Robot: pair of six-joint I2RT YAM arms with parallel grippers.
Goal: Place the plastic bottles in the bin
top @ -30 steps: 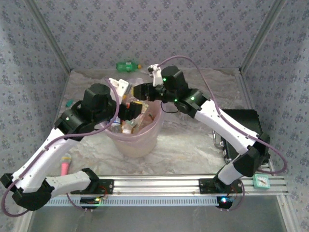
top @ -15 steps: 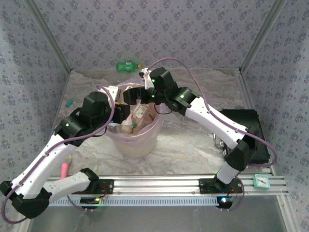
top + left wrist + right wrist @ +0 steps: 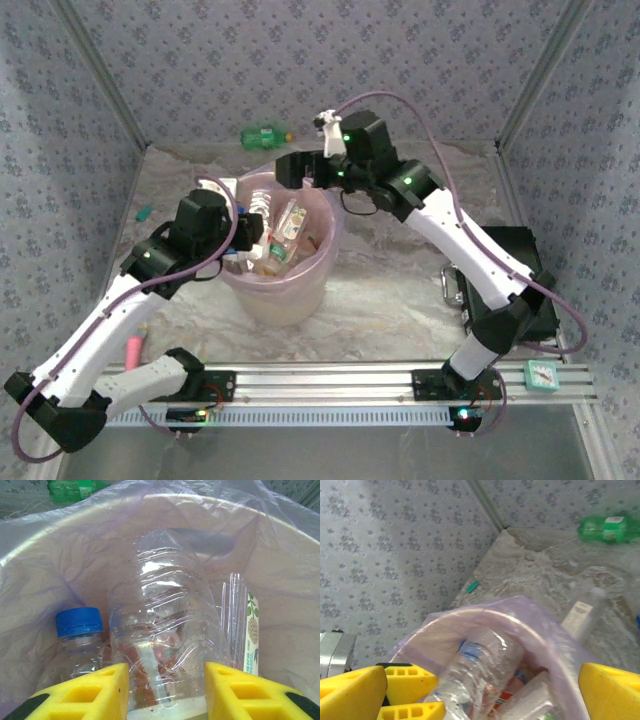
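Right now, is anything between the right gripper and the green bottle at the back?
Nothing tall. The open right gripper hovers above the bin's far rim; the green bottle lies at the table's back edge. One clear bottle lies on the table just beyond the bin, near that path.

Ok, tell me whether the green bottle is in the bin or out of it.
Out. The green bottle lies on its side on the table, behind the bin and apart from it.

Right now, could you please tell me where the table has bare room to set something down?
Free: the table between bin and black box, and the back right corner behind that box. Crowded: the bin's mouth, with left tool and right tool there.
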